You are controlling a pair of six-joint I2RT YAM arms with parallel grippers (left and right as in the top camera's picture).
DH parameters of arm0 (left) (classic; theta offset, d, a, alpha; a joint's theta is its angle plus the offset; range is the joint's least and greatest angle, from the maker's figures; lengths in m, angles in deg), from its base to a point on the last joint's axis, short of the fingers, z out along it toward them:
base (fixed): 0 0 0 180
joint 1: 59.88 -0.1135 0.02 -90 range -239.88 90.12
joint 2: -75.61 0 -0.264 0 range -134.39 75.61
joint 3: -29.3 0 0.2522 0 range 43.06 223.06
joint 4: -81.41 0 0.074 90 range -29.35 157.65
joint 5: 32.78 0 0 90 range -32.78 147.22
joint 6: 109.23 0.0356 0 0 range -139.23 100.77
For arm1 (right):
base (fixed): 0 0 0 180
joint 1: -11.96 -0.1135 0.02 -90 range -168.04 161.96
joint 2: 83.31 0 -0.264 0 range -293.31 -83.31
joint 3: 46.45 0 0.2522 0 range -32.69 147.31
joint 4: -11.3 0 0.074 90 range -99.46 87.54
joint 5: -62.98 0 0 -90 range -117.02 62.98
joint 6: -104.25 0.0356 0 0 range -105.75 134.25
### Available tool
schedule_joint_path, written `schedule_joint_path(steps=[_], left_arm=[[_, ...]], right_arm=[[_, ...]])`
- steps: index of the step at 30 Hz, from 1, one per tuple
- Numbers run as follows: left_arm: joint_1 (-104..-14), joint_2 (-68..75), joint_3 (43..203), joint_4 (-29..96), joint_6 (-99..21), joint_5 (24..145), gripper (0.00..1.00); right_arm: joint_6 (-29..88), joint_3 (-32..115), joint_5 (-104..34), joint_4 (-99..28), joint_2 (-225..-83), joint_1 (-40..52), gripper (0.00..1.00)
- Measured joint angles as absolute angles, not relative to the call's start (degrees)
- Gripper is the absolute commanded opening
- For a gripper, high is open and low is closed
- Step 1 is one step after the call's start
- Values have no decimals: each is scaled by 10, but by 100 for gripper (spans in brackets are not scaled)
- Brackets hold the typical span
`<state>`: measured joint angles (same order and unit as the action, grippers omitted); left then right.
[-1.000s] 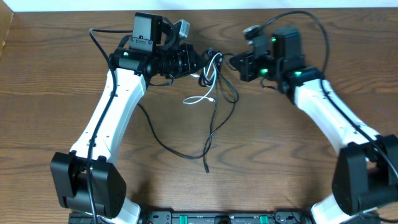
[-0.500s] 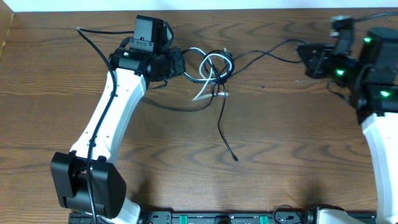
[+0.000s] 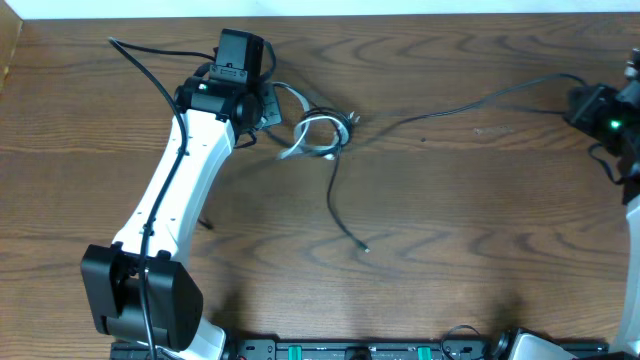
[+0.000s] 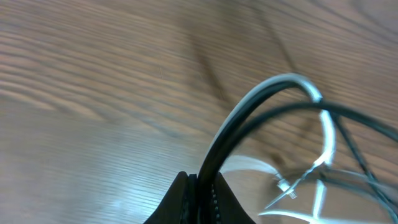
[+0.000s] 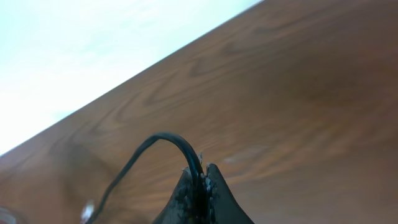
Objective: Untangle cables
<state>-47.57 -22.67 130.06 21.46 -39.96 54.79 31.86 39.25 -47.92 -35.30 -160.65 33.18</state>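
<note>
Setting: a brown wooden tabletop (image 3: pixel 450 220) seen from above, with a robot arm at each side.

Left pincer (image 4: pixel 200 196): a little left of centre in the far half of the tabletop, pointing right toward the cables. Its wrist camera shows the two dark tips pressed together on the white cable (image 4: pixel 292 79), with a black strand squeezed in alongside it.

Right pincer (image 5: pixel 200 190): far out at the right edge of the overhead view, well apart from the left one. Its tips are pinched together on the black cable (image 5: pixel 165 137), which arches up out of the grip and drops away to the left.

Tangle (image 3: pixel 325 128): a small knot of white loops and black strands lying just to the right of the left pincer, in the far half of the tabletop.

White cable: it leaves the left pincer in a raised arc, then curls into loops within the tangle. A small pale plug shows among them in the left wrist view.

Black cable: it runs from the tangle in a long, shallow line across the tabletop to the right pincer, drawn out almost straight.

Loose black end (image 3: pixel 363 245): a thin black strand trailing from the tangle toward the near edge and finishing in a small plug. Whether it belongs to the same cord as the long run, I cannot tell.
</note>
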Motion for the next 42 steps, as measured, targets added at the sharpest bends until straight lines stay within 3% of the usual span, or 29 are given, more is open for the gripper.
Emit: schedule_joint_path(steps=[9,19,20,25,30,35,42], left_arm=[[-519,-227,1301,215,-397,516,7],[-527,-227,1301,229,-321,628,8],[-527,-226,1301,229,-309,646,7],[-527,-218,1301,229,-268,736,7],[-527,-198,1301,229,-253,819,7],[-527,-195,1301,226,-251,882,7],[-524,-195,1301,225,-249,942,7]], right_arm=[[321,393,-456,-392,-1606,345,1],[314,393,-427,-419,-1635,286,1],[311,393,-426,-422,-1644,275,3],[291,393,-422,-434,-1685,242,66],[229,393,-457,-413,-1706,222,91],[153,393,-540,-367,-1706,207,94],[140,393,-608,-300,-1706,142,85]])
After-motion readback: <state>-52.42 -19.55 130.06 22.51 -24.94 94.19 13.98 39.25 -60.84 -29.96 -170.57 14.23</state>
